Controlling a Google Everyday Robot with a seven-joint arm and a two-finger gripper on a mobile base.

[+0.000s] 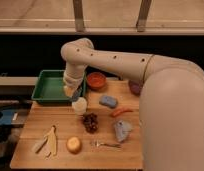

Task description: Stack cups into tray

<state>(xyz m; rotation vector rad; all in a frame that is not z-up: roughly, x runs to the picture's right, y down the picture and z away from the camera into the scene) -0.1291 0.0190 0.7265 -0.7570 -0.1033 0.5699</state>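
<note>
Camera view puts your gripper (70, 91) at the green tray's (45, 95) right wall, fingers clenched. You can't tell if they pinch the dark cup (76, 95). The cream cup (79, 106) stands just right of them on the surface (45, 125), outside the tray.

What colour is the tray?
Green tray, camera view; end effector hovers at its edge near the cream cup.

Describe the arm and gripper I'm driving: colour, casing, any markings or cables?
The arm is cream-white, with smooth, rounded, thick casings that bulge at the joints. Small dark dots run along its links. No loose cables show. The gripper, at the right wall of the green tray, is the same pale colour.
</note>
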